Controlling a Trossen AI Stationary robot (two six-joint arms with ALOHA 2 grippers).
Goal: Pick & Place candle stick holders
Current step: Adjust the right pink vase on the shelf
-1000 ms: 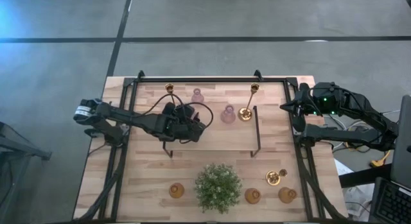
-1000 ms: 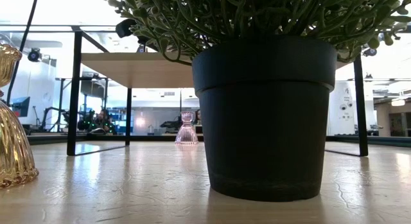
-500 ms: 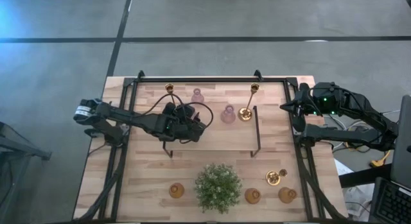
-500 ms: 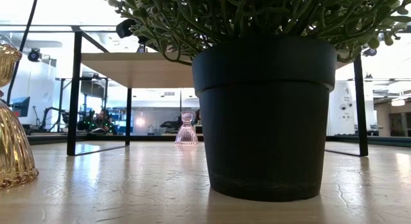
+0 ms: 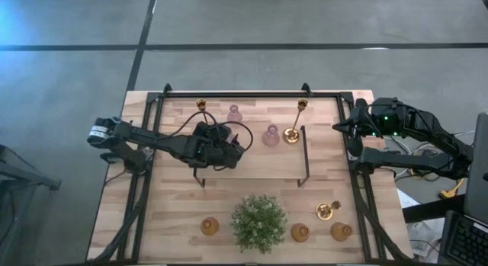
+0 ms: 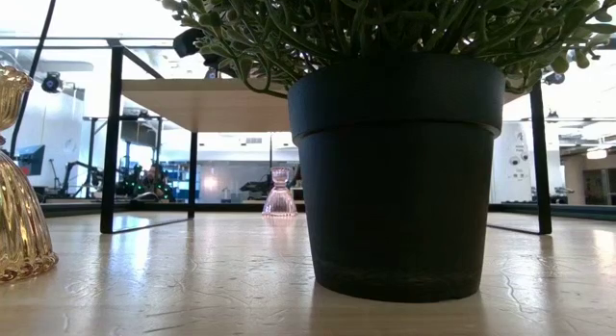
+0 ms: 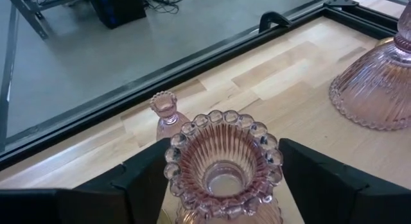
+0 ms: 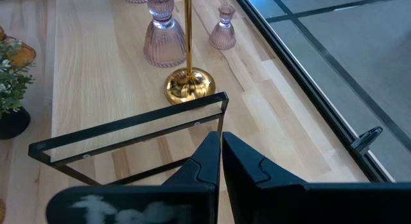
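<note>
My left gripper (image 5: pixel 223 149) is over the low shelf (image 5: pixel 252 163) left of the table's middle, part open around a pink-lilac glass holder (image 7: pixel 223 166). Two more pink holders (image 5: pixel 234 112) (image 5: pixel 271 135) stand on their bases at the back. Two brass sticks stand there too, one at the far left (image 5: pixel 201 104) and one at the right on a round base (image 5: pixel 290 134). Near the front edge are another brass holder (image 5: pixel 326 211) and three amber ones (image 5: pixel 210 225) (image 5: pixel 300 232) (image 5: pixel 340 232). My right gripper (image 8: pixel 220 153) is shut and empty at the table's right edge (image 5: pixel 357 133). My left gripper has the pink holder between its two fingers, one finger (image 7: pixel 144 182) on each side of the ribbed body just below the beaded rim (image 7: pixel 174 161). The holder stands upright, its open top up. What its base rests on is hidden.
A bushy green plant in a dark pot (image 5: pixel 259 220) stands at the front middle and fills the low view (image 6: pixel 395 172). The black metal shelf frame (image 8: pixel 128 131) has legs on the table. Black rails run along the table's edges (image 5: pixel 244 93).
</note>
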